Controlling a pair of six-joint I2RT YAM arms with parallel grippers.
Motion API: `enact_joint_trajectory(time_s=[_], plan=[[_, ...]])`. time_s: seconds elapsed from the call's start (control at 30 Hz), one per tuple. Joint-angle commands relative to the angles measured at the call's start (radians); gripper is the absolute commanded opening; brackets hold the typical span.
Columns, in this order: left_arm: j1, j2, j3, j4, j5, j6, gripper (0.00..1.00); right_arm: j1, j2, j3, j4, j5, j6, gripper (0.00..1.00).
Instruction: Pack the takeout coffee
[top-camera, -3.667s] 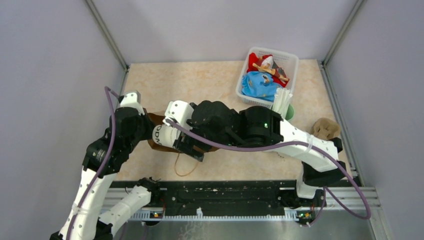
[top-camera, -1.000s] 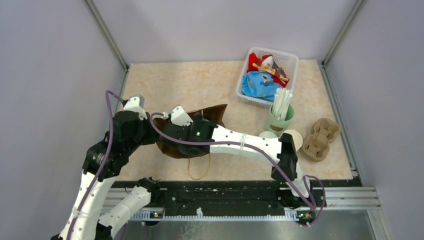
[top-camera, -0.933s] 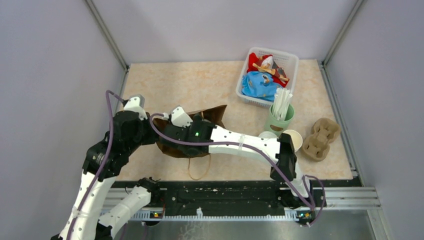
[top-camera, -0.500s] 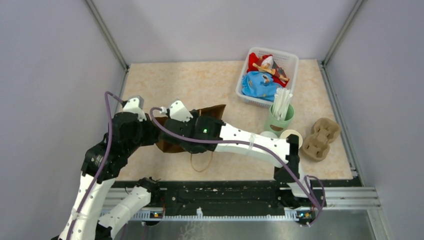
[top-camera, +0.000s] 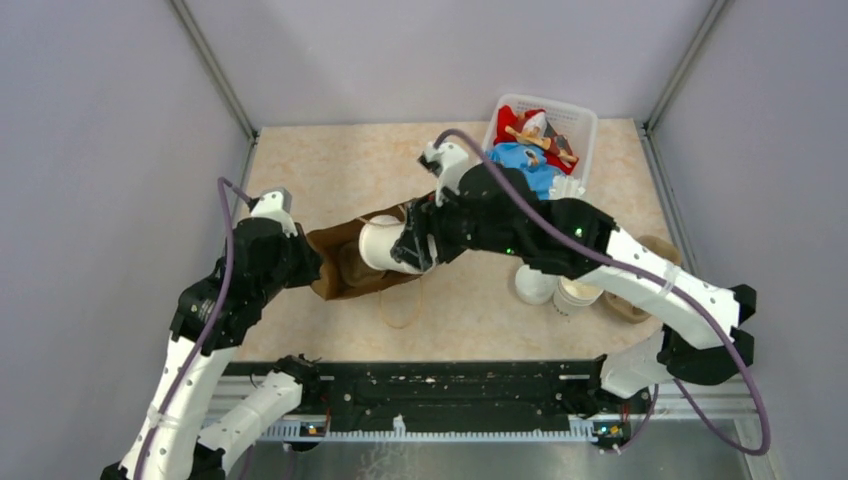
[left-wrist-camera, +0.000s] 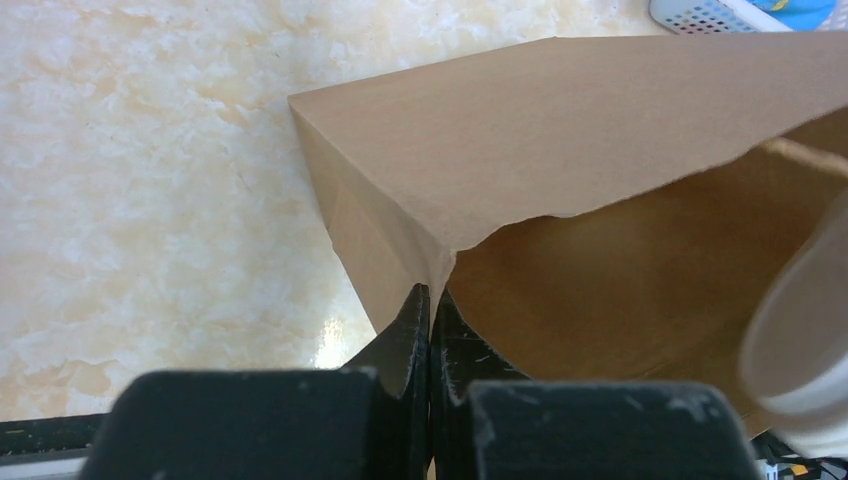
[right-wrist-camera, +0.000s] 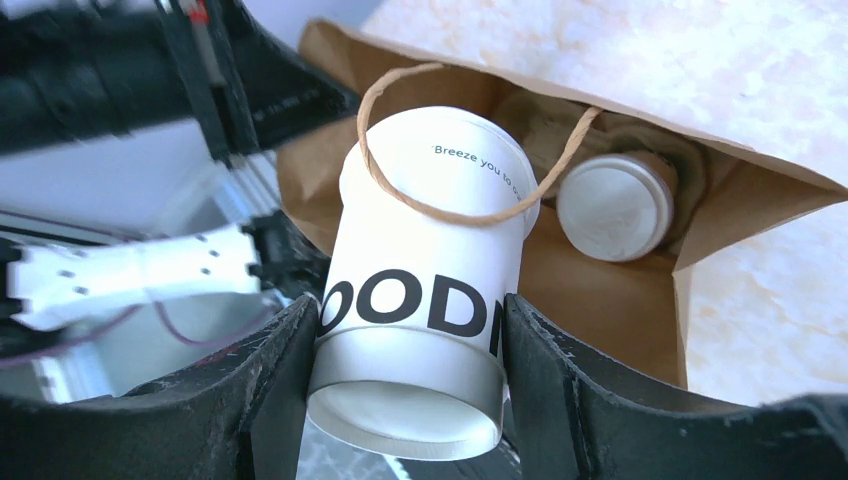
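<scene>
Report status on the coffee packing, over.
Left gripper shut on rim of brown paper bag. Right gripper gripping white lettered paper cup at bag mouth. Twine handle draped across cup; second lidded cup inside.

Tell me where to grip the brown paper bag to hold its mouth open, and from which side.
Pinch the brown paper bag by its mouth rim at the corner crease, coming from the left. The rim is thin and creased there; the left hand, shut on it, leaves the opening clear for the lettered cup.
</scene>
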Motion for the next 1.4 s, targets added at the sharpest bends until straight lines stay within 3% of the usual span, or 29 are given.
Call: enact_joint_trajectory(time_s=[0.0,0.3,0.47,0.6,0.83,1.03,1.13,1.27,1.37], plan=[[-0.002,0.054,0.030,0.000,0.012,-0.040,0.00,-0.159,-0.035,-0.053,0.200,-0.373,0.070,0.49],[-0.002,0.146,0.092,-0.098,0.086,-0.159,0.00,-0.364,0.093,0.018,0.411,-0.943,0.292,0.49],[-0.002,0.197,0.137,-0.176,0.049,-0.200,0.00,-0.430,0.112,-0.031,0.674,-1.098,0.522,0.49],[-0.002,0.192,0.155,-0.162,0.042,-0.225,0.03,-0.478,0.120,-0.042,0.845,-1.121,0.671,0.49],[-0.002,0.251,0.233,-0.144,0.062,-0.231,0.13,-0.588,0.146,0.035,0.816,-1.066,0.662,0.48],[0.008,0.345,0.313,-0.182,0.048,-0.194,0.13,-0.648,0.232,0.273,0.537,-1.010,0.464,0.48],[0.046,0.385,0.385,-0.210,0.020,-0.160,0.28,-0.656,0.273,0.385,0.415,-1.002,0.392,0.48],[0.056,0.402,0.451,-0.247,-0.001,-0.139,0.35,-0.658,0.280,0.411,0.380,-1.005,0.361,0.48],[0.057,0.381,0.460,-0.256,0.042,-0.152,0.57,-0.660,0.271,0.384,0.399,-1.009,0.360,0.48]])
